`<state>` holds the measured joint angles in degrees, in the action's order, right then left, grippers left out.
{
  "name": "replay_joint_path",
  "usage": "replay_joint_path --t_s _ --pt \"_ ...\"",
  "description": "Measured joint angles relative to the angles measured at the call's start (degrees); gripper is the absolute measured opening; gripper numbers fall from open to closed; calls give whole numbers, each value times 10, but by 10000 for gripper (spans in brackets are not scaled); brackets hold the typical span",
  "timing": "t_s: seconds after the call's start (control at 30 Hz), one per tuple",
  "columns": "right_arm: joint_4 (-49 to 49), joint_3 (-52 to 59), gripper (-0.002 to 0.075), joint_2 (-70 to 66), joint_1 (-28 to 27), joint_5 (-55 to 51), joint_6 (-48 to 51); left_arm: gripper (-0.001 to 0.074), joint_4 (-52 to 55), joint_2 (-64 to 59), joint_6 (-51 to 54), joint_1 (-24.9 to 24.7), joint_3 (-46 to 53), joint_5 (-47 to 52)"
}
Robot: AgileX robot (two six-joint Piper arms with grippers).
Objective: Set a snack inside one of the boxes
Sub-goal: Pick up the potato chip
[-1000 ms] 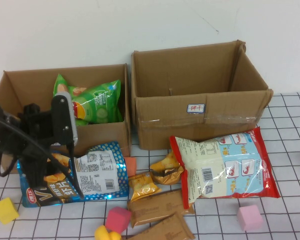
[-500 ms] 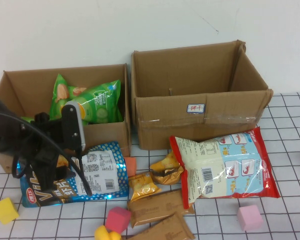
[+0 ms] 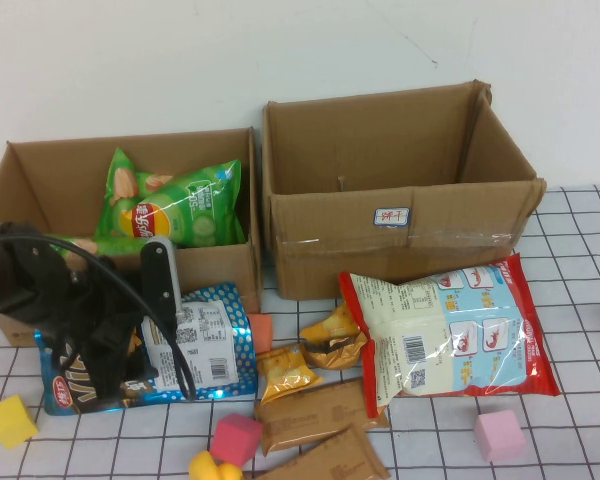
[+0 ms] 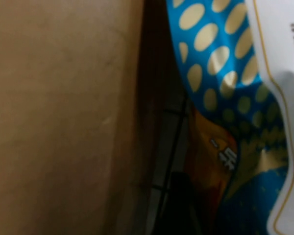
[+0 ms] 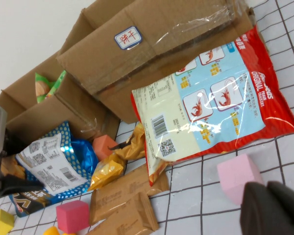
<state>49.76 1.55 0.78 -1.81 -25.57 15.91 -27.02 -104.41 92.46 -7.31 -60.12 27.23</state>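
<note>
Left gripper point(image 3: 115, 345) sat low on the blue chip bag point(image 3: 205, 340) lying on the surface just in front of the left box point(image 3: 220, 262), grip state unclear, nothing lifted yet; right gripper point(image 5: 272, 210) unclear, parked away.

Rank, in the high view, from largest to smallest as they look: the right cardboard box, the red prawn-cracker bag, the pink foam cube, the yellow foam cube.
1. Right cardboard box
2. Red prawn-cracker bag
3. Pink foam cube and yellow foam cube: alike, not ranked.

Left gripper over the blue chip bag; right gripper near the pink cube.
</note>
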Motion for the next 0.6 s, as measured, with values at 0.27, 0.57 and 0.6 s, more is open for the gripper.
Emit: replay_joint_path --t_s 0.27,0.57,0.6 --pt "0 0 -1 0 0 -1 1 202 -2 -4 15 0 0 -1" --pt "1 0 -1 0 0 -1 9 149 -9 3 18 -1 0 52" --pt "1 0 -1 0 0 -1 9 149 -9 9 18 -1 0 66"
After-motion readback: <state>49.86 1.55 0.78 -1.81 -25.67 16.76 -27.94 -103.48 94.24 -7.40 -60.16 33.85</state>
